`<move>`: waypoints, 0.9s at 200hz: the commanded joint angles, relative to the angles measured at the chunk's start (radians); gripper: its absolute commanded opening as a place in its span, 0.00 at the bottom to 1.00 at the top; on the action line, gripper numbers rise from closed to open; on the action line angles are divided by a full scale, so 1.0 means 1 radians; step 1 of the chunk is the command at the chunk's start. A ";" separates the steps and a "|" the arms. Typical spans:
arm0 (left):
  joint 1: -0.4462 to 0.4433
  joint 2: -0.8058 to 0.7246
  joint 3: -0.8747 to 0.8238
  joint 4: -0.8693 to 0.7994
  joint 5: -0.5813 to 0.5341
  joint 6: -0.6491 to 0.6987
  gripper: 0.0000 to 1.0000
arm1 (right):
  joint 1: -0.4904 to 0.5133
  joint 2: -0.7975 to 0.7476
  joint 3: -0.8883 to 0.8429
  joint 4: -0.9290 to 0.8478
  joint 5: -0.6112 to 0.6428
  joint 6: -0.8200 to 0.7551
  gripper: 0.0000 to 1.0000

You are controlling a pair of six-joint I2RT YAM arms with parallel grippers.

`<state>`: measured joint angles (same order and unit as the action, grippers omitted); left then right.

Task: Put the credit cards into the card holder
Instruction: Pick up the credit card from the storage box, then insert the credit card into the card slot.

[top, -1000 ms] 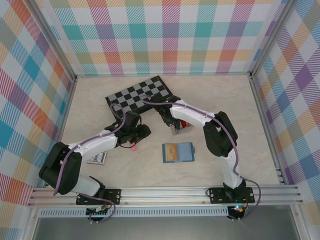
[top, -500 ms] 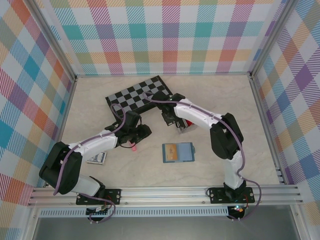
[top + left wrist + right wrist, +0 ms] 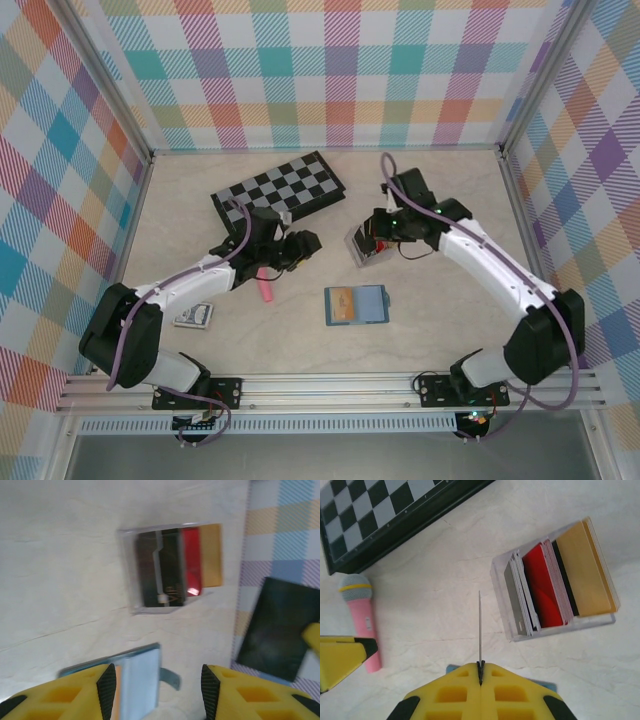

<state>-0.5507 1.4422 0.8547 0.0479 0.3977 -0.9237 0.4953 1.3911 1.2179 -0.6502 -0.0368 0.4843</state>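
The credit cards [image 3: 547,587] stand on edge in a clear box [image 3: 364,246]: grey, red, black and tan ones. My right gripper [image 3: 480,666] is shut on one thin card [image 3: 480,625], seen edge-on, held above the box. In the top view the right gripper [image 3: 378,232] hangs over the box. The card holder [image 3: 357,305] lies open and flat near the front, teal, with a tan card in its left half. My left gripper [image 3: 157,687] is open and holds nothing. It hovers with the card holder [image 3: 137,675] and the box [image 3: 165,567] ahead of it.
A pink toy microphone [image 3: 262,289] lies below the left gripper [image 3: 302,243]. A folding chessboard [image 3: 280,188] sits at the back. A small card pack [image 3: 194,316] lies at the front left. Checked walls close the table on three sides.
The right arm swung out from the box's left side to its right and shut on a card. The left gripper moved up and right, off the microphone, its jaws a little wider.
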 commanded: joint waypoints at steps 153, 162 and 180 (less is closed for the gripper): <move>-0.051 0.190 0.091 0.422 0.279 -0.222 0.52 | -0.218 -0.116 -0.342 0.543 -0.692 0.321 0.01; -0.051 0.189 0.095 0.423 0.285 -0.218 0.51 | -0.219 -0.113 -0.344 0.544 -0.690 0.323 0.01; -0.051 0.193 0.095 0.453 0.308 -0.225 0.48 | -0.219 -0.103 -0.345 0.552 -0.695 0.324 0.01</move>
<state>-0.5915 1.6245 0.9195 0.4202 0.6525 -1.1336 0.2810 1.2690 0.8886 -0.1448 -0.6937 0.7944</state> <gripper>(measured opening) 0.502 0.053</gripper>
